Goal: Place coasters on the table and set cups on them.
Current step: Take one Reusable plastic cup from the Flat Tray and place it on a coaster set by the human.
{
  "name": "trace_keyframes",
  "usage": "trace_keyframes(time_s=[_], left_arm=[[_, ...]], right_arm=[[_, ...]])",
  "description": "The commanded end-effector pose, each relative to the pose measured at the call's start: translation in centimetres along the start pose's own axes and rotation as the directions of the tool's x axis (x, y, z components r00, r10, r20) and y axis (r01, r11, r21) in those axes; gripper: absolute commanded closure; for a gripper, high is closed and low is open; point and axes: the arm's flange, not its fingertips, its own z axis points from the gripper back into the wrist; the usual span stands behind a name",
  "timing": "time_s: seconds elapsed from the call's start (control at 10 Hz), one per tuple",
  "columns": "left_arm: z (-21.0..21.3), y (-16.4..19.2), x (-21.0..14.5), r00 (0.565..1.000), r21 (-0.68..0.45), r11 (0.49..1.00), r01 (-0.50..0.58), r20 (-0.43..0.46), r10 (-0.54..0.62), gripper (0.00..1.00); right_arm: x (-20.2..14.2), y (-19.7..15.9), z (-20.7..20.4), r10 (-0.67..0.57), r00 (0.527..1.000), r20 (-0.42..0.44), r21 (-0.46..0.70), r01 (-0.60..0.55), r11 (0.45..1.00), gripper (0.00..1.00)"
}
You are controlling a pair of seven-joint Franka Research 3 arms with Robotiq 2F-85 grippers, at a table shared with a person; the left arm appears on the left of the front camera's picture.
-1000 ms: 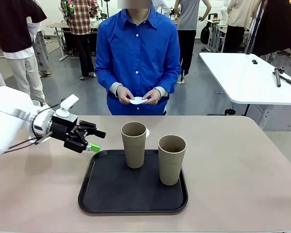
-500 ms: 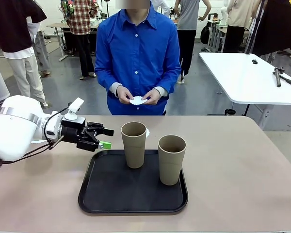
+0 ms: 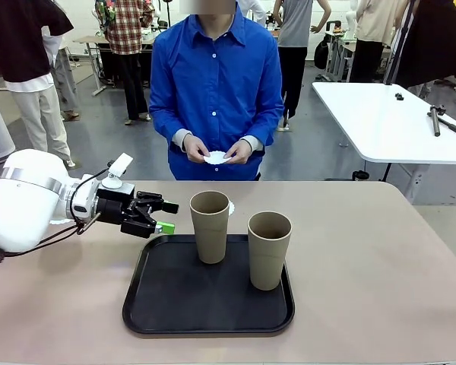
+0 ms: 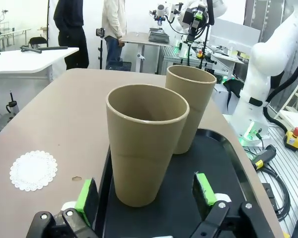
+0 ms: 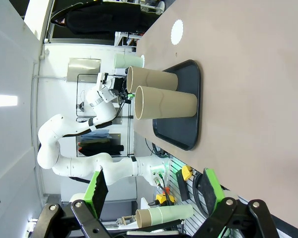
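Over the last second, sees the left claw (image 3: pixel 161 217) carried rightward and farther across the beige matte counter (image 3: pixel 380 266), then halted through the last half of it just left of a tall tan-brown matte tumbler (image 3: pixel 210 226), level with its upper body. Finds that claw released, the tumbler framed between the green pads in the left wrist view, just ahead of them and untouched. Takes this for an approach all but finished, with a short advance and a clench on the tumbler as the likely next step. Leaves that tumbler, and the second tan-brown tumbler (image 3: pixel 268 249) to its right and nearer, upright on the black rounded plastic tray (image 3: pixel 175 308). Spots one white lacy paper coaster (image 4: pixel 33 170) lying bare on the counter just beyond the tray's far edge, a ready landing place. Spots another white coaster (image 3: pixel 216 157) held in the person's hands (image 3: pixel 195 148) at the far side, unmoved across the second. Places the right claw (image 5: pixel 155 187) well off to the right, released and empty. Makes out no brand, label or legible print on tumblers, tray, coasters or claws.
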Motion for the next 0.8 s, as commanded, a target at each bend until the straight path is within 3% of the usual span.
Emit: trace_keyframes(time_s=[0.0, 0.1, 0.7], left_arm=[[0.1, 0.0, 0.0, 1.0, -0.007, 1.0, -0.005, 0.014, 0.005, 0.0], [0.0, 0.0, 0.0, 1.0, 0.0, 1.0, 0.0, 0.0, 0.0, 0.0], [-2.9, 2.6, -3.6, 0.992, -0.063, 0.998, 0.023, 0.125, -0.015, 0.0]], right_arm=[[-0.1, 0.0, 0.0, 0.007, 1.0, 0.005, 0.015, -0.007, 1.0, 0.0], [-0.1, 0.0, 0.0, 0.007, 1.0, 0.005, 0.015, -0.007, 1.0, 0.0], [-0.1, 0.0, 0.0, 0.007, 1.0, 0.005, 0.015, -0.007, 1.0, 0.0]])
